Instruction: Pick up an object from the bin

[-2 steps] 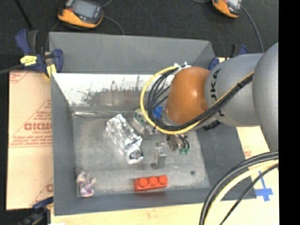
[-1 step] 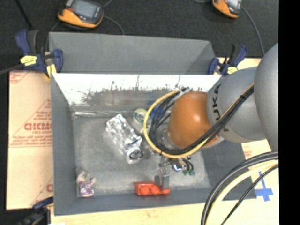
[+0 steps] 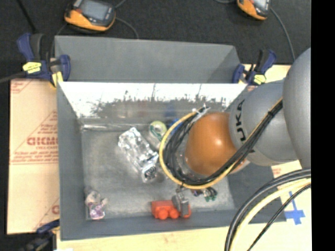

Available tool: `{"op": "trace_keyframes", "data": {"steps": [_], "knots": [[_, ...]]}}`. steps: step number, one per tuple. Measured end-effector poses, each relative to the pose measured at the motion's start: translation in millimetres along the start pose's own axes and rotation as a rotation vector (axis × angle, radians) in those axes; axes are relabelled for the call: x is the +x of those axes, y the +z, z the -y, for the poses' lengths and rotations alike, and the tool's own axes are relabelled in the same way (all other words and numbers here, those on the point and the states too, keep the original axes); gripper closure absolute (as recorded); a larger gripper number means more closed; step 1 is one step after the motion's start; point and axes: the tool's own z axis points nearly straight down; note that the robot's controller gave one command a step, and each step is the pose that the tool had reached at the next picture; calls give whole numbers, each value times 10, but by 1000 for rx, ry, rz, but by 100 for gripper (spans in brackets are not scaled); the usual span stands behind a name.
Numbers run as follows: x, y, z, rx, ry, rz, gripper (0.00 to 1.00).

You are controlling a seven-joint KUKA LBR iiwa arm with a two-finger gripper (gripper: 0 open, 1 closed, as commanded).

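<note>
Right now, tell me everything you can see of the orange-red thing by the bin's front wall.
Small, lumpy orange-red thing, rounded lobes, matte like rubber or plastic. It lies on the floor of the bin near the front wall, right of centre. The gripper stands at its right end; whether they touch cannot be told. No other loose thing touches it.

Black letters "UKA" on the side of the grey arm (image 3: 264, 129)

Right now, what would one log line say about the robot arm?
stage: gripper low at front of bin | nearest: orange lumpy thing, beside it | grasp: cannot tell | others: crumpled silvery wrapper, small purple thing
</note>
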Motion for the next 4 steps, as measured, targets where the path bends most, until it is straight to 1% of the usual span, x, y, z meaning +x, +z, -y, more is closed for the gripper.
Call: {"op": "trace_keyframes", "data": {"steps": [1, 2, 3, 4], "knots": [[-9, 80, 31, 0, 2, -6, 0], [63, 116, 22, -4, 0, -30, 100], [140, 108, 200, -4, 0, -21, 100], [-64, -772, 176, -3, -22, -24, 100]]}}
